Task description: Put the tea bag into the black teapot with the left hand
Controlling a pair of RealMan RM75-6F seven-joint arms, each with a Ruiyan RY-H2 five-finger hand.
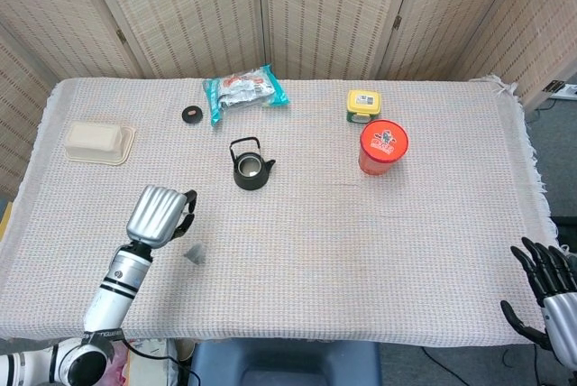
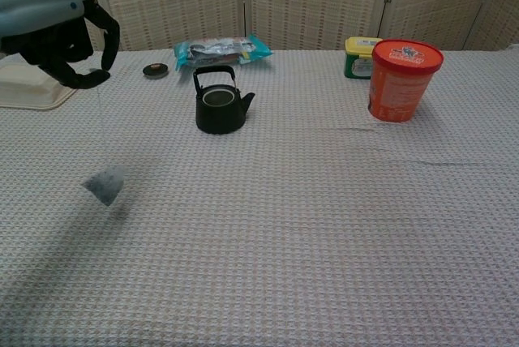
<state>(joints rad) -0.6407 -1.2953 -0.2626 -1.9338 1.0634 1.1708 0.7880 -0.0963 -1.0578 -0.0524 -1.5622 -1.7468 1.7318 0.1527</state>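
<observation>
1. Beige plastic tray (image 1: 97,142) sits near the left edge of the table (image 1: 433,251), well apart from everything the task concerns.
2. Raised over the front-left part of the table, the left hand (image 2: 58,27) has its fingers curled in, pinching a thin string (image 2: 101,124); the tea bag (image 2: 105,186) dangles at the string's end, clear of the cloth.
3. Toward the back middle stands the black teapot (image 2: 219,108), lid off and handle upright; its small lid (image 2: 155,70) lies behind it, beside a teal snack packet (image 2: 220,49).
4. Risk, as I judge it: a bag hanging this low could swing, catch the handle or strike the pot's side, and miss the narrow mouth.
5. An orange canister (image 2: 402,78) and a yellow-lidded tub (image 2: 359,56) stand further right.
6. At the front-right corner, the right hand (image 1: 550,291) holds nothing, fingers spread.
</observation>
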